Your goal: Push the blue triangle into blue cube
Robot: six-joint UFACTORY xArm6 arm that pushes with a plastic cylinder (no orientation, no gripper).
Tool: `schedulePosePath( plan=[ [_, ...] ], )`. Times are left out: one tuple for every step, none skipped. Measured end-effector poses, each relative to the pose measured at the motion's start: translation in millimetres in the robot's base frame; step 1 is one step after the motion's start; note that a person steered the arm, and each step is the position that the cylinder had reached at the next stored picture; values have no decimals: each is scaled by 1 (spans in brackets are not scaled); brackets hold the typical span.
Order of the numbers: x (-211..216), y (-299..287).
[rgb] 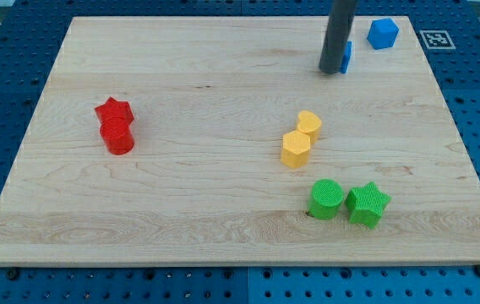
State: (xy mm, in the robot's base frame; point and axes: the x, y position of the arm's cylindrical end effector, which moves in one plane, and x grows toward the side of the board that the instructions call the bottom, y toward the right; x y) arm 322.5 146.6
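- My tip (331, 71) touches the blue triangle (346, 56), mostly hidden behind it.
- The blue cube (383, 33) sits near, up-right.
- No pincer: just a bare rod.

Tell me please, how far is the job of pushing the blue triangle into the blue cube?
Done: my tip has reached the blue triangle, standing against its left side and hiding most of it. In hand: the push toward the view's right. Left: a gap of bare wooden board still separates the triangle from the blue cube, which sits up and to the right, so they do not touch yet.
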Motion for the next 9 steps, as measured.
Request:
schedulePosePath(
  plan=[
    [-4,31],
    [-8,51],
    [-8,48],
    [-10,28],
    [-22,14],
    [-39,6],
    [-52,6],
    [-57,6],
    [-57,6]
  ],
)
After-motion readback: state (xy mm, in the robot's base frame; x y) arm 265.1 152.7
